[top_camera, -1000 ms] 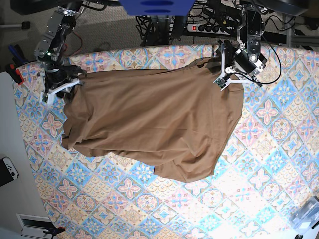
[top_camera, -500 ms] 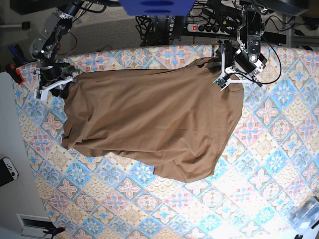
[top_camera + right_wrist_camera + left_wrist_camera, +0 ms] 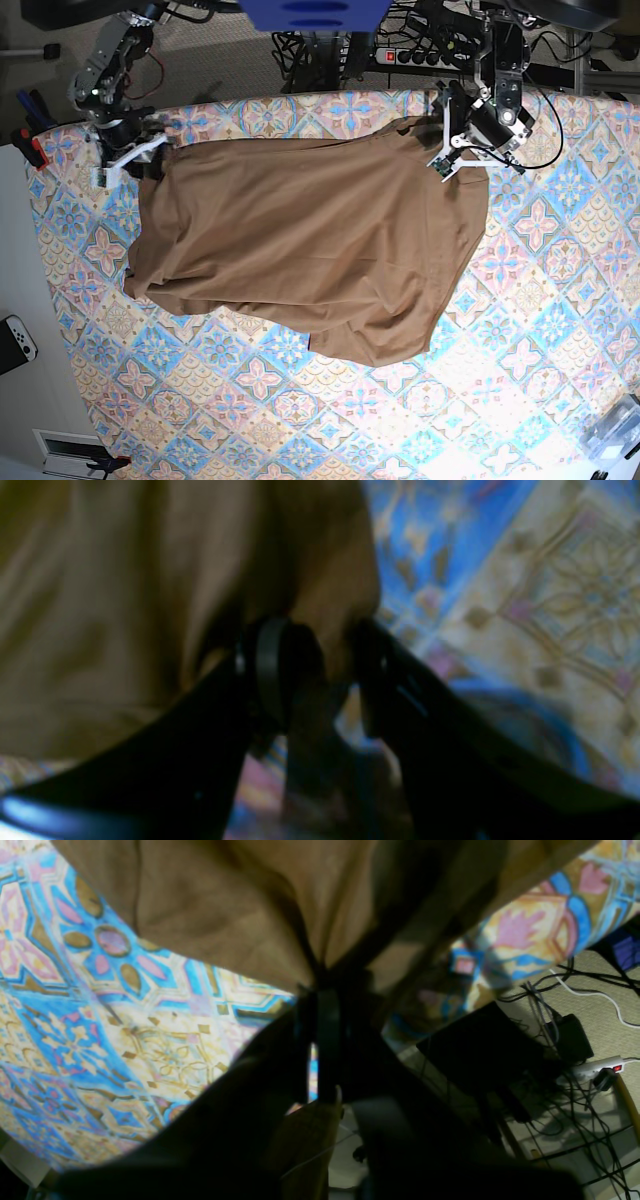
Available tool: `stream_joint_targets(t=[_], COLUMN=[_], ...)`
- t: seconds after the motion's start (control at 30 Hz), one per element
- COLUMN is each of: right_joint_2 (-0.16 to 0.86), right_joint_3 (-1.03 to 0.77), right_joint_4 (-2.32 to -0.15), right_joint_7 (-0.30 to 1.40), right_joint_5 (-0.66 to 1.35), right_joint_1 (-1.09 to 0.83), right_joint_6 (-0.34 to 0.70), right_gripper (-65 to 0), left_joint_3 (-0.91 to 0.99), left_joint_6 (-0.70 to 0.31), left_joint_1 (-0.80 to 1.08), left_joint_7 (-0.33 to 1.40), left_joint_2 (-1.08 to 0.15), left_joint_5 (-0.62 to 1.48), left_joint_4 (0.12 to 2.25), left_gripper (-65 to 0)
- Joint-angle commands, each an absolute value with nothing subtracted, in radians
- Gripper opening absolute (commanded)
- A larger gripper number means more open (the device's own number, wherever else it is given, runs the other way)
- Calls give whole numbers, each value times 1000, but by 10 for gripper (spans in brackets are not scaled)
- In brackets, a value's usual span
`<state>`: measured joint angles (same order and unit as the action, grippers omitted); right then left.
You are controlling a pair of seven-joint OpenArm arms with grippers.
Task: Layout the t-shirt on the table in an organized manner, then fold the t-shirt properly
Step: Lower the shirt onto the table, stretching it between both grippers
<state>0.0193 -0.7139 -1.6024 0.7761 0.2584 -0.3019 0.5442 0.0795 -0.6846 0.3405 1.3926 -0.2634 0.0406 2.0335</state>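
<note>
I'm on step 1, spreading the t-shirt across the table. My left gripper pinches 1 corner; my right gripper straddles another, jaws apart. Next I should pull outward to flatten wrinkles.

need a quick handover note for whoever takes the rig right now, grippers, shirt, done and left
Left gripper: shut on a bunched corner of the t-shirt, at the table's far edge.
Right gripper: jaws apart around a fold of shirt edge at the other far corner; the view is blurred, so the grip looks loose.
Shirt: held up at one far corner by the left gripper, the rest draped rumpled on the table.
Done: shirt picked up by one corner.
Left: spread it flat, smooth it, then fold.
</note>
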Motion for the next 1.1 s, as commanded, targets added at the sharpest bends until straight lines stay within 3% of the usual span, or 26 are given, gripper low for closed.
stream_joint_targets(t=[0.0, 0.07, 0.17, 0.2, 0.37, 0.6, 1.07], right_joint_2=[27, 27, 28, 28, 30, 27, 25], right_joint_3=[-711, -697, -661, -656, -700, -977, -987], right_joint_4=[-1616, -1615, -1615, -1615, -1618, -1624, -1624], right_joint_7=[769, 771, 773, 773, 773, 773, 773], right_joint_5=[272, 272, 272, 272, 266, 266, 266], right_joint_1=[-295, -295, -295, -295, -294, -294, -295], right_joint_6=[552, 552, 552, 552, 552, 552, 552], right_gripper=[-446, -467, -625, -650, -650, -650, -650], left_joint_3=[82, 82, 84, 84, 84, 81, 22], left_joint_6=[-680, -680, -680, -680, -680, -680, -680], left_joint_1=[334, 334, 334, 334, 334, 334, 344], left_joint_7=[1396, 1396, 1396, 1396, 1396, 1396, 1396], left_joint_2=[-269, -269, -269, -269, -269, -268, -275], left_joint_5=[33, 33, 33, 33, 33, 33, 35], left_joint_4=[2051, 2051, 2051, 2051, 2051, 2051, 2051], left_gripper=[-650, -650, -650, -650, -650, -650, -650])
